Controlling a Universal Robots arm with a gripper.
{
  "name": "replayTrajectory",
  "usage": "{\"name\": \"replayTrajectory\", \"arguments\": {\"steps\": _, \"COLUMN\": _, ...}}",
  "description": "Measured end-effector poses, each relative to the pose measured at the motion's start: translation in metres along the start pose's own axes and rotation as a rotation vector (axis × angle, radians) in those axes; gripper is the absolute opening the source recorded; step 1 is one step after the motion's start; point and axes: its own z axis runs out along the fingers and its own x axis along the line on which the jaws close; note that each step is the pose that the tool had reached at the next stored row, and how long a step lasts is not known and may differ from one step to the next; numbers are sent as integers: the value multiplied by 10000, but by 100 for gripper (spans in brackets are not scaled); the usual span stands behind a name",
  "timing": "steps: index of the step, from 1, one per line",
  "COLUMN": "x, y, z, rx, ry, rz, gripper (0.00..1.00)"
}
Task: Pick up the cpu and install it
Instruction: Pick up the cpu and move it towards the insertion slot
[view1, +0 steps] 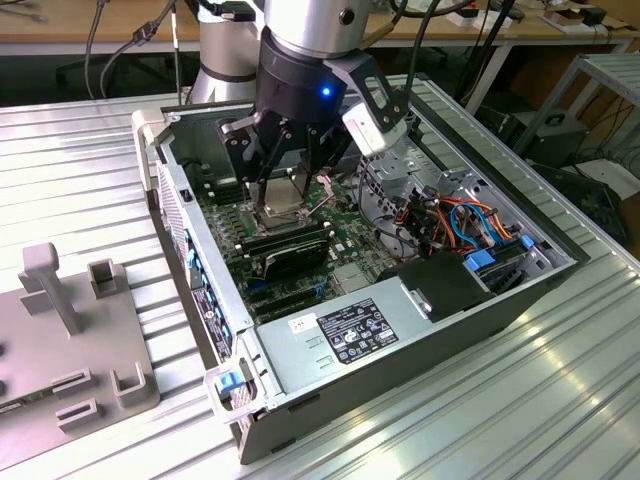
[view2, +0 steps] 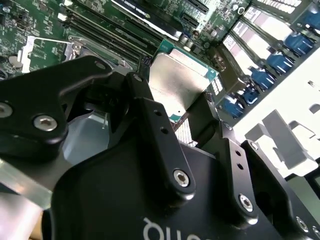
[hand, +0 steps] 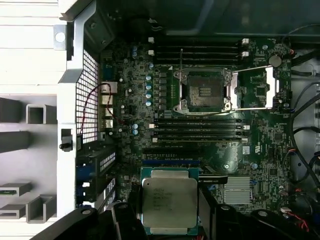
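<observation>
My gripper (view2: 181, 112) is clamped on the cpu (hand: 169, 202), a silvery square chip with a green edge. I pinch it by its sides and hold it flat above the motherboard (hand: 260, 165) inside the open computer case (view1: 420, 365). The bare cpu socket (hand: 205, 91), retention frame (hand: 270, 87) swung aside, lies between the two banks of memory slots (hand: 200, 131). I judge that a tilted, rotated or misaligned descent could bend the socket's contacts.

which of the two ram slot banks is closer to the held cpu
The bank lying between the open socket and the cpu; the other bank sits beyond the socket.
</observation>
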Motion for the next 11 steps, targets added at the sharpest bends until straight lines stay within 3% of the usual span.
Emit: {"name": "replayTrajectory", "arguments": {"steps": 11, "x": -156, "y": 0, "z": 0, "rx": 0, "ry": 0, "rz": 0, "gripper": 55}}
